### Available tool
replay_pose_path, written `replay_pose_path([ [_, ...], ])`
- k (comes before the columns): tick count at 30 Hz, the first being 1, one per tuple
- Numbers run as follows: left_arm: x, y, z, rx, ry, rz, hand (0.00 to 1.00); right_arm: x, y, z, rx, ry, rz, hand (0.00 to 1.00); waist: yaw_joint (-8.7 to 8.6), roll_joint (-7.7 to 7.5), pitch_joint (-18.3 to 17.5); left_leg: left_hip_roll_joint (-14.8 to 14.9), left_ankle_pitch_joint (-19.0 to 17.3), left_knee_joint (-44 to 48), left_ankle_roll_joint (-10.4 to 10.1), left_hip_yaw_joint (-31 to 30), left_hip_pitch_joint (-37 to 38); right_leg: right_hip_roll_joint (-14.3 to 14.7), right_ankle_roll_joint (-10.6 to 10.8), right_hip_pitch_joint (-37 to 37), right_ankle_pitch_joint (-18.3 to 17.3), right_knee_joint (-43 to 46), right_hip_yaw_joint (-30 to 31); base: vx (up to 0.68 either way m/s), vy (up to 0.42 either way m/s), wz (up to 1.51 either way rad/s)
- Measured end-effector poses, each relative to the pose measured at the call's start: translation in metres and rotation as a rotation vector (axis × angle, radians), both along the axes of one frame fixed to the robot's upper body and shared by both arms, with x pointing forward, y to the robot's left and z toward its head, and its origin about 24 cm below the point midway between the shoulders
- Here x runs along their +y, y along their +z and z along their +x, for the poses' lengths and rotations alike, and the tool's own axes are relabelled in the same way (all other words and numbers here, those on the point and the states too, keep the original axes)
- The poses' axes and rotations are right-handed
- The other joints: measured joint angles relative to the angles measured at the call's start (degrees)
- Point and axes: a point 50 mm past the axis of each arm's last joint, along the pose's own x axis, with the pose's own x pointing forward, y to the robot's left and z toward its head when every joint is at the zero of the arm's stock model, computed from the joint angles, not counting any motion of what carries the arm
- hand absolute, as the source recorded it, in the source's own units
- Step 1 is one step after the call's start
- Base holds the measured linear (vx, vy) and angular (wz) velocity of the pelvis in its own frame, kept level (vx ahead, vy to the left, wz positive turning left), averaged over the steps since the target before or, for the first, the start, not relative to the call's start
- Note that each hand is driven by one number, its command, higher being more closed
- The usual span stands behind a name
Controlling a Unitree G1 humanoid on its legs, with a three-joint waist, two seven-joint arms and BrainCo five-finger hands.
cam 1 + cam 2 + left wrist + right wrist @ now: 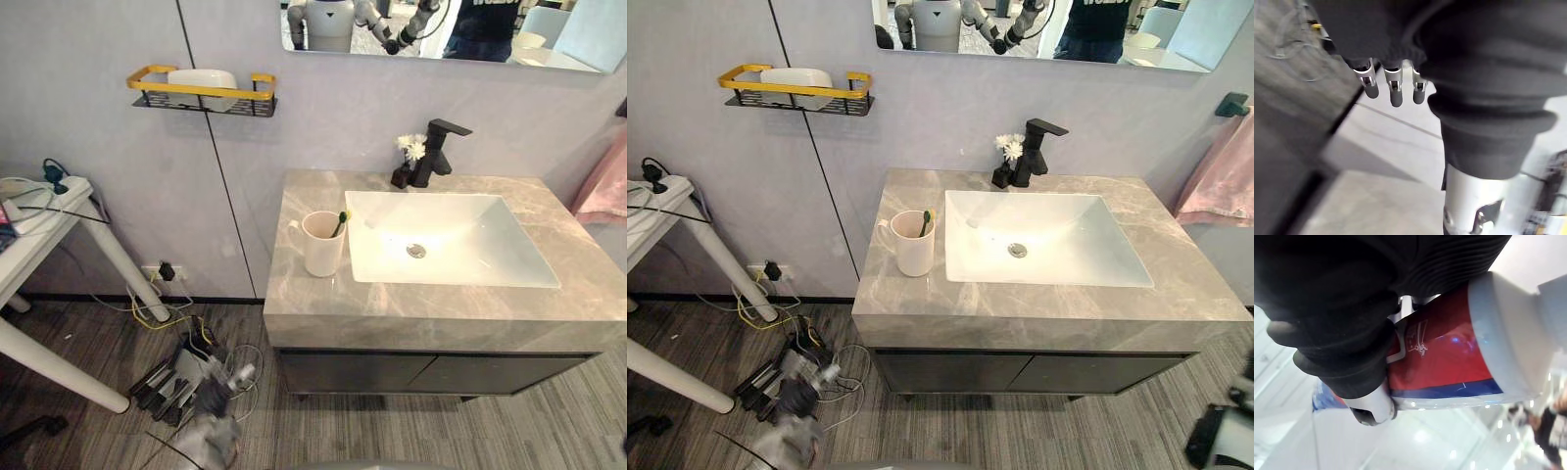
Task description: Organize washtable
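A white cup (323, 245) with a green toothbrush (341, 221) in it stands on the grey marble counter (313, 304), just left of the white sink (470, 245). My right hand (1370, 406) is shut on a red, white and blue tube (1449, 357) with a white cap, seen from very close in the right wrist view. In the left wrist view my left hand (1396, 90) hangs with straight fingers and holds nothing, above the floor.
A black faucet (438, 149) and a small vase of white flowers (411, 147) stand behind the sink. A yellow-railed wall shelf (201, 93) carries a white dish. A pink towel (1220, 176) hangs at the right. A white table (39, 235) and cables (196, 377) are at the left.
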Motion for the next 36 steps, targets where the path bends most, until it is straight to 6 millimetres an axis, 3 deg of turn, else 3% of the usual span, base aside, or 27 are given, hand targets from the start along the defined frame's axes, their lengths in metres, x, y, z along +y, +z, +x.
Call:
replay_pose_path([
  [1,0.001,0.028,0.013,-0.124,-0.030,0.043,0.00,0.025,-0.021,0.009,0.109,0.120,-0.020,1.00,0.80,0.01,0.70,-0.01,0.66,0.03,0.32,-0.95,-0.08,-0.01,-0.01,0.57,0.01,-0.08,-0.67,0.04,-0.033,0.44],
  [4,-0.016,0.068,0.032,-0.302,-0.152,0.067,0.00,0.067,-0.045,0.017,0.234,0.319,-0.042,1.00,2.70,-0.22,0.95,-0.46,0.93,0.40,0.61,-3.15,-0.60,-0.34,-0.01,2.02,0.03,-0.05,-2.69,0.06,0.015,0.50],
  [6,-0.033,0.073,0.037,-0.324,-0.246,0.049,0.00,0.085,-0.047,0.019,0.240,0.409,-0.031,1.00,3.15,-0.66,1.23,-0.68,0.93,0.41,0.61,-4.03,-0.04,-0.52,-0.01,2.75,0.03,0.29,-3.21,0.04,0.029,0.33],
  [9,-0.066,0.070,0.046,-0.318,-0.415,-0.013,0.00,0.103,-0.034,0.023,0.198,0.503,-0.028,1.00,3.54,-0.95,2.17,-1.00,0.93,0.41,0.61,-4.20,0.31,-0.96,-0.01,3.38,0.03,0.84,-3.19,0.02,0.020,0.06],
  [13,-0.114,0.087,0.062,-0.383,-0.651,-0.062,0.00,0.120,-0.025,0.025,0.166,0.587,0.001,1.00,3.43,-0.05,3.52,-1.20,1.03,0.37,0.76,-4.47,0.44,-1.13,0.00,3.45,0.01,1.34,-3.15,-0.04,0.011,0.01],
  [15,-0.126,0.098,0.067,-0.421,-0.721,-0.066,0.00,0.126,-0.025,0.025,0.166,0.609,0.000,1.00,3.44,0.72,4.15,-1.26,1.22,0.29,0.98,-4.50,0.45,-1.13,0.01,3.45,-0.05,1.35,-3.10,-0.04,-0.004,-0.02],
  [20,-0.131,0.107,0.071,-0.445,-0.774,-0.074,0.00,0.126,-0.023,0.023,0.154,0.610,0.004,1.00,2.92,2.23,5.30,-1.08,1.54,-0.04,0.74,-4.41,0.48,-0.79,0.18,3.33,-1.00,1.37,-2.79,-0.06,-0.022,-0.03],
  [24,-0.133,0.107,0.072,-0.421,-0.811,-0.050,0.00,0.125,-0.022,0.023,0.149,0.604,0.006,1.00,2.21,2.30,5.35,-0.92,1.80,-0.03,0.82,-4.38,0.42,-0.62,0.11,3.15,-1.04,1.35,-2.59,0.00,-0.001,-0.02],
  [36,-0.140,0.135,0.080,-0.497,-0.924,0.038,0.00,0.112,-0.011,0.021,0.108,0.561,0.019,1.00,1.99,2.35,5.32,-0.79,2.36,0.28,0.64,-4.02,0.20,-0.55,0.10,2.43,-0.97,1.35,-1.77,0.00,-0.002,-0.03],
])
